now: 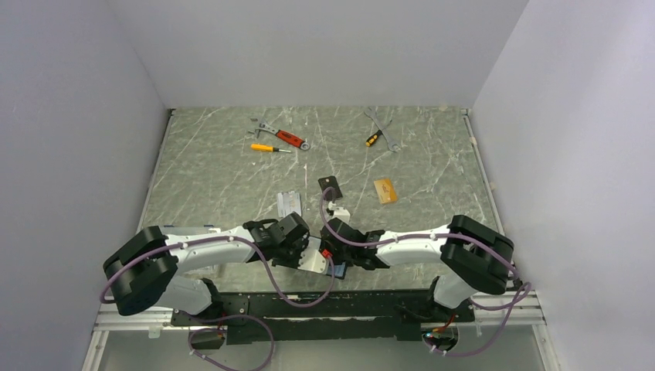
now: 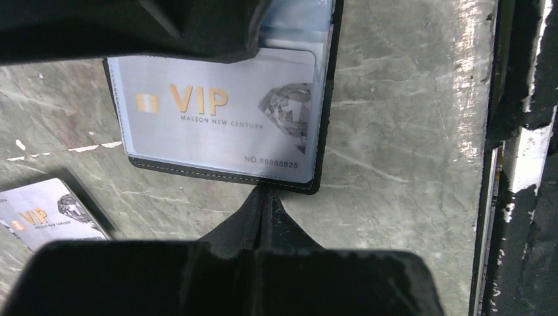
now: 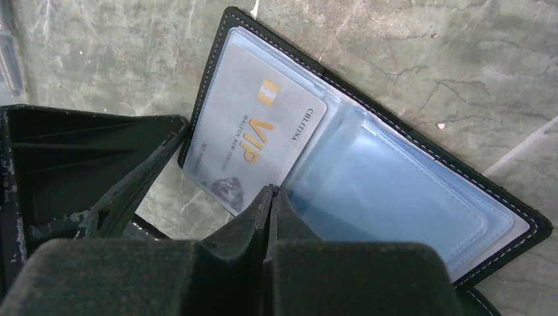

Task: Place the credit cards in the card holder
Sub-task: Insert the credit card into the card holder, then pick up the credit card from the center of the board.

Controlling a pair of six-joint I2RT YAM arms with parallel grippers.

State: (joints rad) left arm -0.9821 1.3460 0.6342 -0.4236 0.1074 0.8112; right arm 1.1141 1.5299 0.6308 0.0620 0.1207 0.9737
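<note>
The black card holder (image 2: 319,131) lies open near the table's front edge, between both grippers, and also shows in the top view (image 1: 337,270). A silver VIP card (image 2: 217,118) sits inside its clear sleeve; the right wrist view shows that card (image 3: 253,141) in the left sleeve and the right sleeves (image 3: 401,197) without a card. My left gripper (image 2: 268,192) is shut, its tip touching the holder's edge. My right gripper (image 3: 271,191) is shut, its tip on the sleeves by the fold. A second silver card (image 2: 46,212) lies on the table beside the holder. A black card (image 1: 330,185) and a gold-orange card (image 1: 385,190) lie farther back.
A red-handled wrench (image 1: 284,137), an orange screwdriver (image 1: 267,147) and a spanner with a small screwdriver (image 1: 381,130) lie at the back. The table's metal front rail (image 2: 520,158) runs close to the holder. White walls close in three sides.
</note>
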